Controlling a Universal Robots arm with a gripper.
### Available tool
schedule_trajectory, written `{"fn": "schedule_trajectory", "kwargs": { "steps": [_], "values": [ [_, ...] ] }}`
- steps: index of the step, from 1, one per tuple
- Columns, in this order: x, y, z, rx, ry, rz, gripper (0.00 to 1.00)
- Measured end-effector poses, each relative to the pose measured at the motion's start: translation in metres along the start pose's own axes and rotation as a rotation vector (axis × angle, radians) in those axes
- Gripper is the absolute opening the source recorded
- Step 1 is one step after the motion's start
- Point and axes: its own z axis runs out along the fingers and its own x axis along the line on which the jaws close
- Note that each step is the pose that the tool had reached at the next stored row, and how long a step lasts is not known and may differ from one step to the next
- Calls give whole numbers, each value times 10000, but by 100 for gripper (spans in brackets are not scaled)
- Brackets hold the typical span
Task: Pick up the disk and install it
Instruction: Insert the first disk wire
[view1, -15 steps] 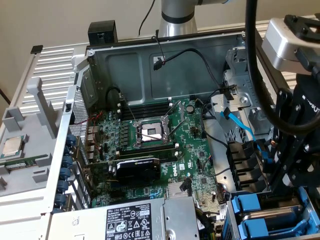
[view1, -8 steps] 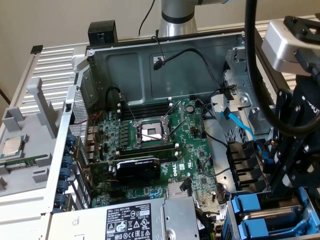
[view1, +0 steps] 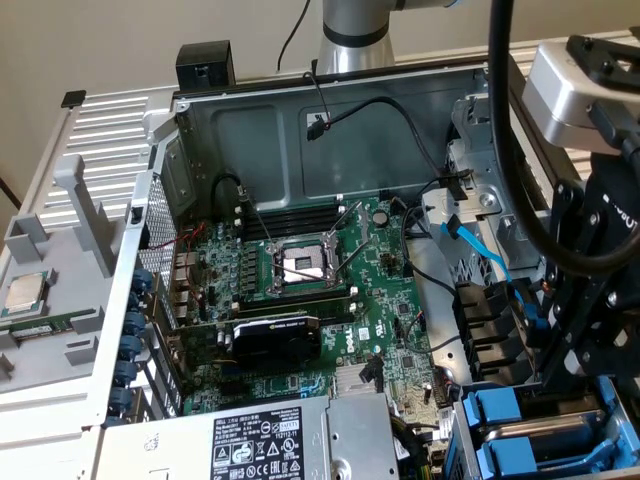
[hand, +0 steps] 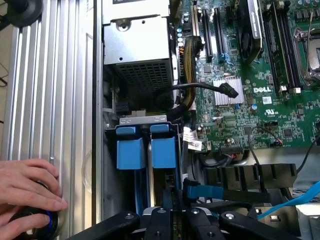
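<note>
Smooth blue plastic frames (hand: 163, 150), ribbed matt metal panel (hand: 50, 75)

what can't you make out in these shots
Disks: wrist view, blue frame ends face the camera; labels and bodies lie behind them.
Whether the gripper holds one: wrist view, its black links cover the contact at the edge.
Thing under the hand: wrist view, covered by the hand, cut by the edge.
Power supply label text: exterior view, too small, cut by the edge.

two blue drive frames (hand: 127, 147) (hand: 163, 146), one motherboard (hand: 267, 107), one graphics card (view1: 275, 338).
</note>
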Motion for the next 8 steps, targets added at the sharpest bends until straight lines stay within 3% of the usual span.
{"fn": "schedule_trajectory", "kwargs": {
  "steps": [8],
  "values": [
    [-1,-1,8,7,-1,1,16]
  ]
}}
